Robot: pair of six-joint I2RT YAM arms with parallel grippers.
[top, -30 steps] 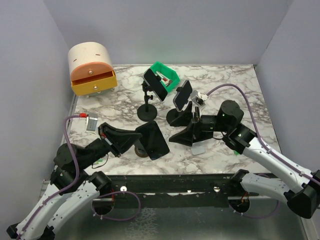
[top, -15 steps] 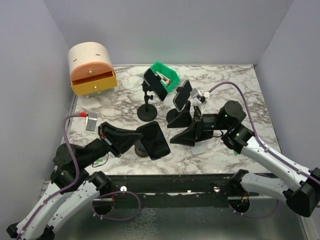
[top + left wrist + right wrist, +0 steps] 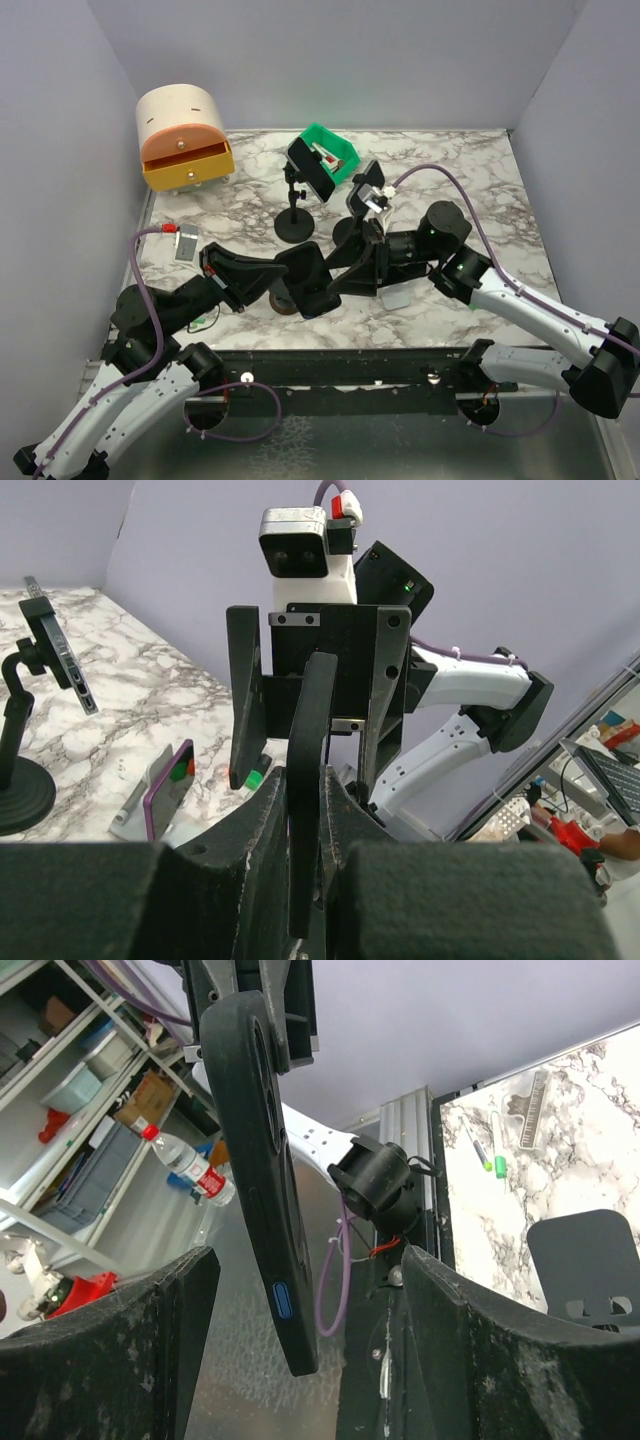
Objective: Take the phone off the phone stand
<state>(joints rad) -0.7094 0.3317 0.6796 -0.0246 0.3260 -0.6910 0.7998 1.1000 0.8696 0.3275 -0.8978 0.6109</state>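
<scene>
"Phone point(image 3: 305, 280) first: where is it sitting?"

"It is being held above the near middle of the surface point(image 3: 450, 170), on the near side of the black phone stand point(image 3: 292, 225) and apart from it. The left hand point(image 3: 303, 792) is clamping it between both fingers."

"And the right hand point(image 3: 308, 1256)?"

"It is gaping wide, its fingers standing on either side of the phone's free end, with a gap showing on each side."

"Containers?"

"The green bin point(image 3: 322, 131) at the far middle is holding small red and white pieces. The yellow drawer point(image 3: 188, 170) at the far left is standing pulled out; I cannot tell what is lying inside."
</scene>
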